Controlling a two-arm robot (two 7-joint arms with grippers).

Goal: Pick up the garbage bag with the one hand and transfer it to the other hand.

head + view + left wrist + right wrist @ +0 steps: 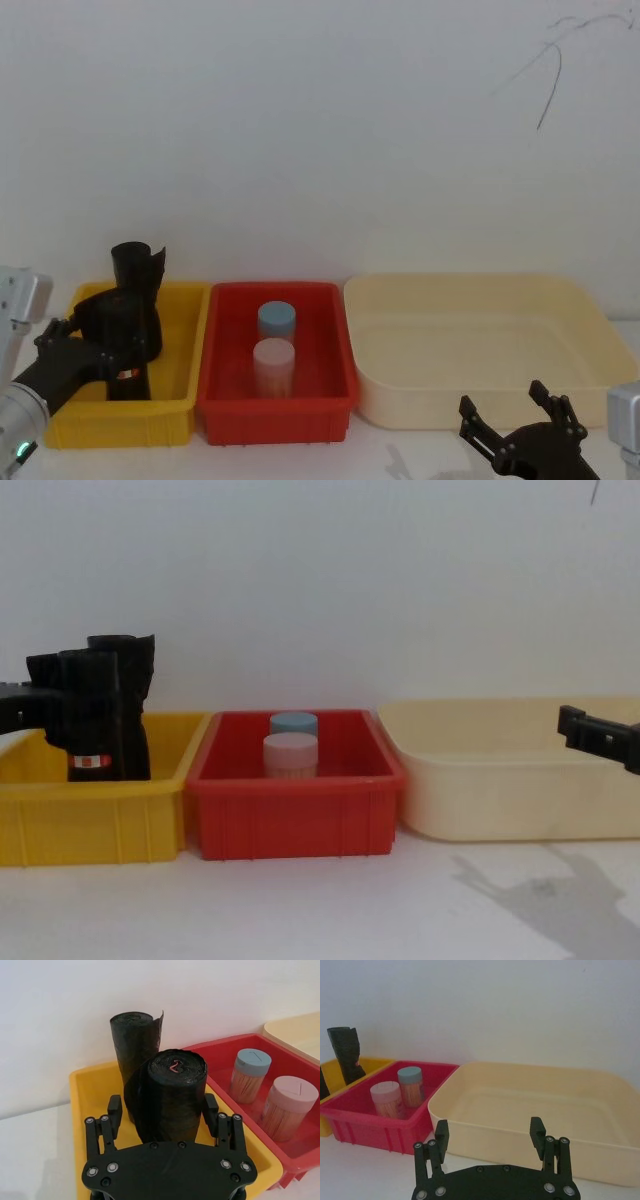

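The garbage bag point(172, 1092), a black roll with a red-and-white label band point(90, 762), stands upright in the yellow bin point(180, 400). My left gripper point(162, 1110) is open and straddles the roll, one finger point(114, 1110) on each side, close to its flanks. In the head view the left gripper point(112, 328) reaches into the bin from the left. Just behind the bag stands an unlabelled black roll point(137, 265) with a flared top. My right gripper point(515, 415) is open and holds nothing, low at the right in front of the cream tray point(470, 1085).
A red bin point(330, 395) in the middle holds a blue-lidded jar point(277, 320) and a pink-lidded jar point(273, 365). The cream tray point(590, 320) sits to its right. A white wall rises close behind all three containers.
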